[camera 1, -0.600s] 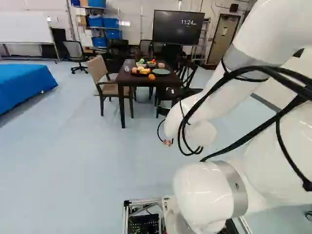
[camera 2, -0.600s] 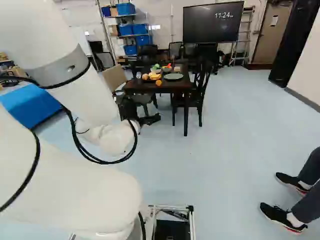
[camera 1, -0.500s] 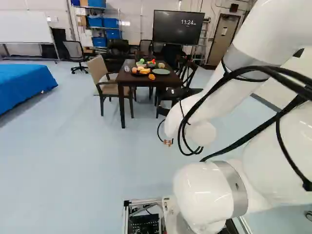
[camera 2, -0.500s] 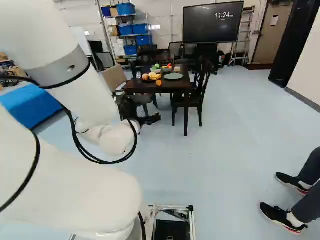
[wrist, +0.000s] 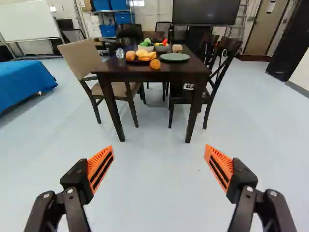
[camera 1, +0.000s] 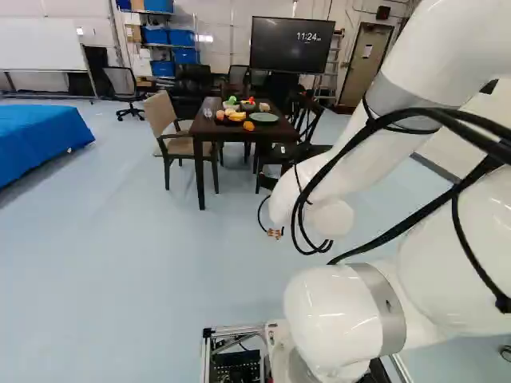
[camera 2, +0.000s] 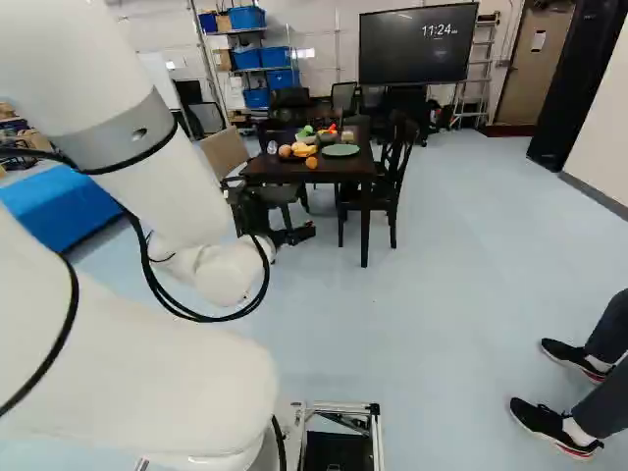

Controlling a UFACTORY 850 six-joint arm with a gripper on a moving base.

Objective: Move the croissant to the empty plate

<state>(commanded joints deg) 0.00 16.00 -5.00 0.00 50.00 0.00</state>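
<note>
While spread, end effector (camera 1: pixel 275 233) off table-edge (wrist: pixel 130 76)

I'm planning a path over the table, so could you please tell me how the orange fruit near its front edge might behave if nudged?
The orange fruit looks round, so it would probably roll. No rim surrounds it on the table, so a push towards the near edge could well send it off.

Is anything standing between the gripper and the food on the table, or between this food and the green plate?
Between the gripper and the table, nothing visible stands. At its near edge, an orange fruit sits in front of the dark food plate. I see nothing between that and the green plate. I cannot identify the croissant.
</note>
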